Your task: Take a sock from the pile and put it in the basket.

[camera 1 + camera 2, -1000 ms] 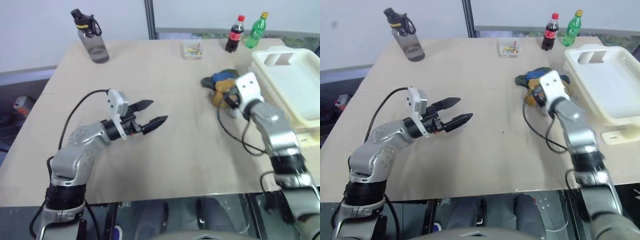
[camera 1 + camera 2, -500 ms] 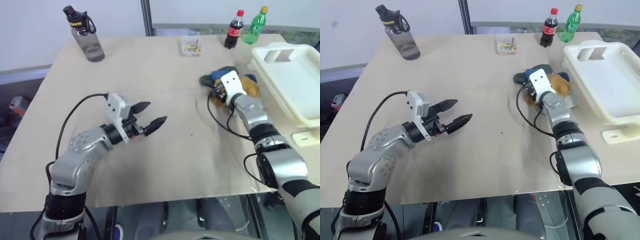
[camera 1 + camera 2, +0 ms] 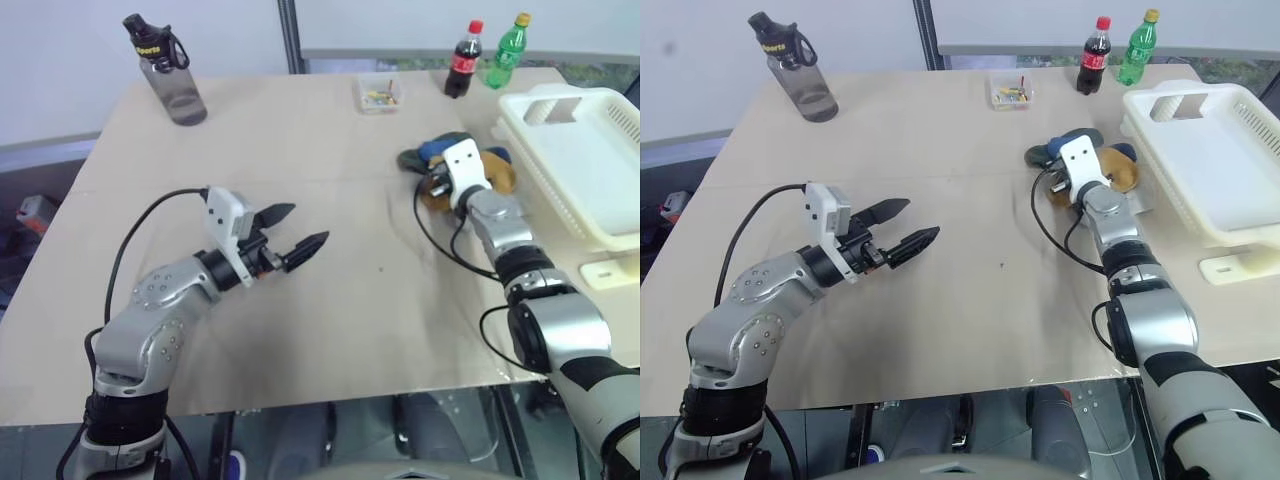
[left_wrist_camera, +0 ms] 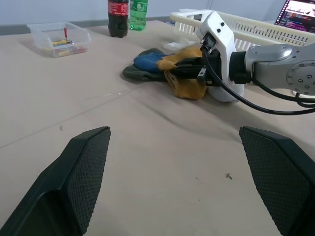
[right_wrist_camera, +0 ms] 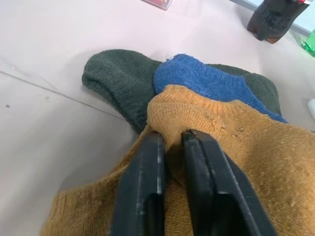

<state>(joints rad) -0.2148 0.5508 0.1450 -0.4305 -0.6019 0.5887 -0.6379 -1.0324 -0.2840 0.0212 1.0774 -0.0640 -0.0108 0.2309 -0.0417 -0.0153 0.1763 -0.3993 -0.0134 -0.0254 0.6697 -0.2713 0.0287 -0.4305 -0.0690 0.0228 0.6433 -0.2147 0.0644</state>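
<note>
The pile (image 3: 438,153) of socks lies at the table's right, next to the basket (image 3: 600,170). It holds a dark green sock (image 5: 118,81), a blue one (image 5: 206,81) and a mustard-yellow sock (image 5: 256,147). My right gripper (image 5: 171,137) is shut, pinching a fold of the yellow sock between its fingers (image 4: 189,66). The cream-white basket with slotted sides is empty. My left gripper (image 3: 309,224) hovers open over the middle-left of the table, holding nothing, well apart from the pile.
A dark water bottle (image 3: 165,70) stands at the back left. A small clear box (image 3: 378,93), a cola bottle (image 3: 461,62) and a green bottle (image 3: 506,50) stand along the back edge. A white flat piece (image 3: 610,272) lies by the right edge.
My right gripper pushed forward into the pile and closed on the yellow sock. The left gripper stayed where it was, open. The camera view shifted slightly.
</note>
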